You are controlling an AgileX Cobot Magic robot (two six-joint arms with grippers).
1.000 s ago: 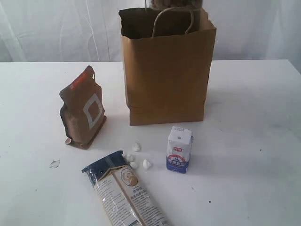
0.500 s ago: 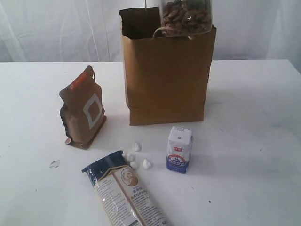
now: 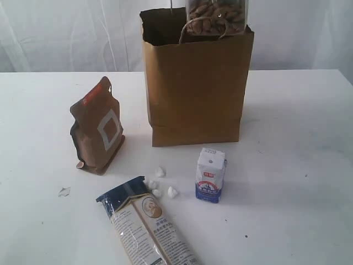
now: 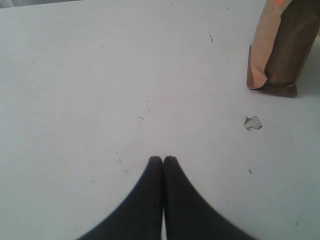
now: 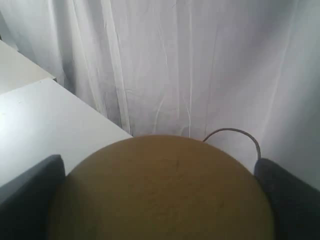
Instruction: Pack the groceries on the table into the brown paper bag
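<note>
In the exterior view, the brown paper bag [image 3: 193, 91] is standing upright and open near the back of the table [image 3: 298, 143]. What is lying inside it cannot be told. The tan-lidded clear jar [image 3: 217, 14], full of brown nuts, is hanging at the bag's mouth with its base about level with the rim. In front of the bag, the brown red-labelled pouch [image 3: 97, 127] and the small white-blue carton [image 3: 210, 175] are standing. The long blue-topped noodle packet [image 3: 146, 223] is lying flat, with the small white lumps [image 3: 160, 185] just beside its blue end.

In the left wrist view, the left gripper [image 4: 163, 159] is hovering low over bare tabletop with its fingers pressed together – holding nothing. The pouch is well apart from it.

In the right wrist view, the right gripper [image 5: 160, 197] is pointing nearly level, and its dark fingers [image 5: 30, 200] are clasping the jar's tan lid [image 5: 160, 170] from both sides – the jar is hanging in this grip.
</note>
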